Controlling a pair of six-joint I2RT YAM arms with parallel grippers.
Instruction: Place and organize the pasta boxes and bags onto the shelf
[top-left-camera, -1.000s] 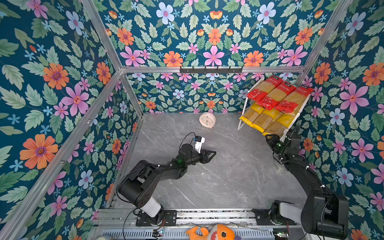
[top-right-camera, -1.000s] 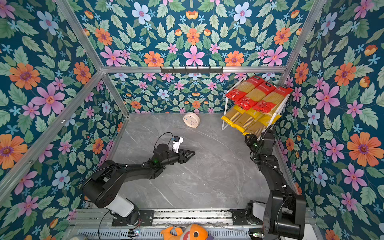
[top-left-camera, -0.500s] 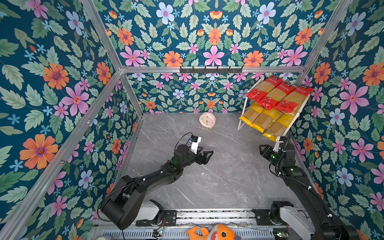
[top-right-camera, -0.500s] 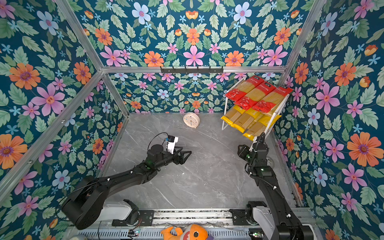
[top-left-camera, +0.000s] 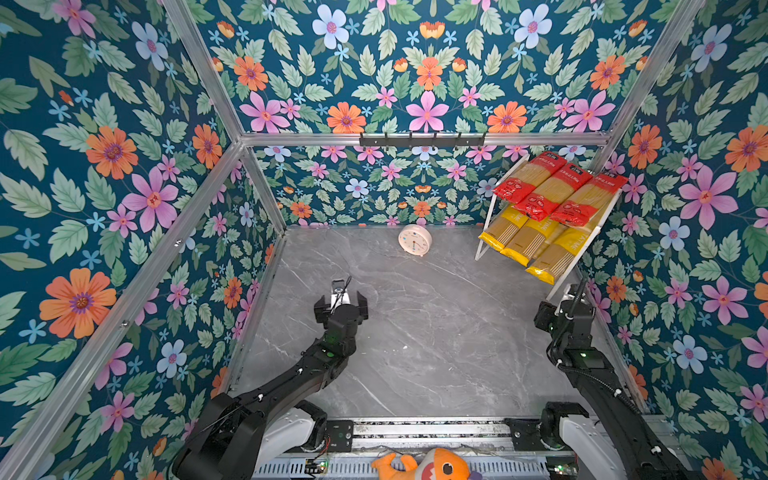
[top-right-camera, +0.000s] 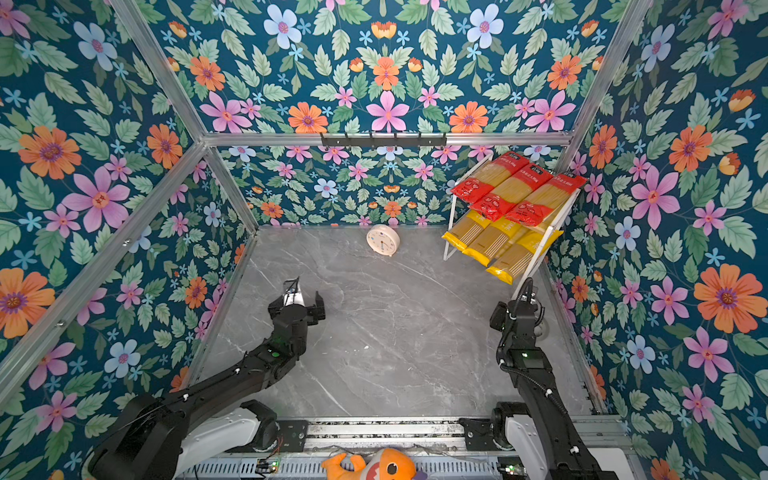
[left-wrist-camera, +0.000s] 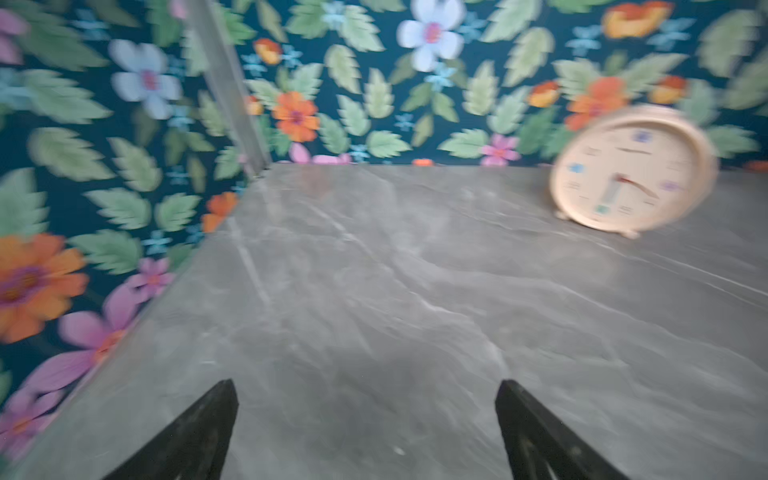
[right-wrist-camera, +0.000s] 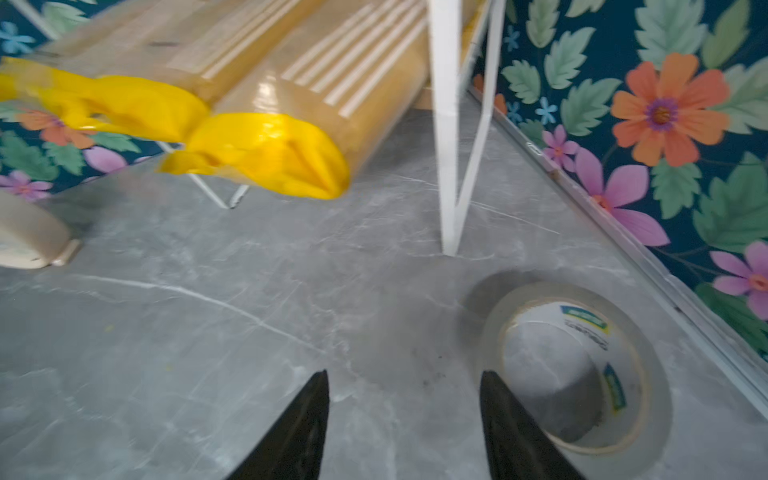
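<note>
We pulled the left gripper (left-wrist-camera: 365, 384) back, jaws now wide; we backed the right gripper (right-wrist-camera: 403, 374) off the shelf (right-wrist-camera: 442, 124), jaws parting.

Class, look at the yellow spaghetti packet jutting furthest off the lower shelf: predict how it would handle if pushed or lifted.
The yellow spaghetti packet likely stays stiff lengthwise: straight strands fill it. Its glossy film may slip in a grip. Overhanging the shelf, it could tip off if nudged outward.

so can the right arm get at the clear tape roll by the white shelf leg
probably yes: the open, empty right hand hovers close to the clear tape roll, only bare grey tabletop between; the white shelf leg stands beyond.
</note>
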